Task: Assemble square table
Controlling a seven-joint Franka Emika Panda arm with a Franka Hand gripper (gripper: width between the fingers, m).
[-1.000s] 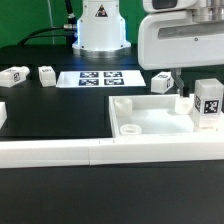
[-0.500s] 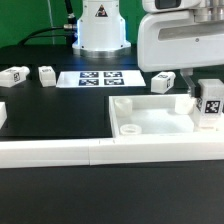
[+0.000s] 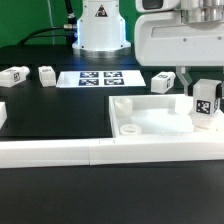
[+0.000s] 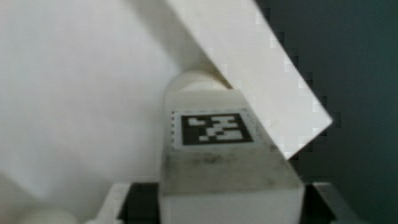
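Observation:
The square table's white slab (image 3: 150,116) lies flat at the exterior view's right, with a round corner socket (image 3: 129,129) showing at its near left. My gripper (image 3: 203,90) is shut on a short white tagged leg (image 3: 206,104) and holds it slightly tilted over the slab's right corner. In the wrist view the leg (image 4: 217,140) fills the middle between my dark fingers (image 4: 150,200), with the slab (image 4: 71,90) and its edge behind it. Two more legs (image 3: 14,75) (image 3: 46,75) lie at the far left. A third leg (image 3: 162,82) lies behind the slab.
The marker board (image 3: 100,78) lies flat in front of the robot base (image 3: 100,30). Long white border bars (image 3: 90,152) run across the front, with a short piece (image 3: 3,112) at the left edge. The table top is black.
The held leg has shifted a little toward the exterior view's left and now tilts slightly. The gripper has closed on it. Nothing else has moved.

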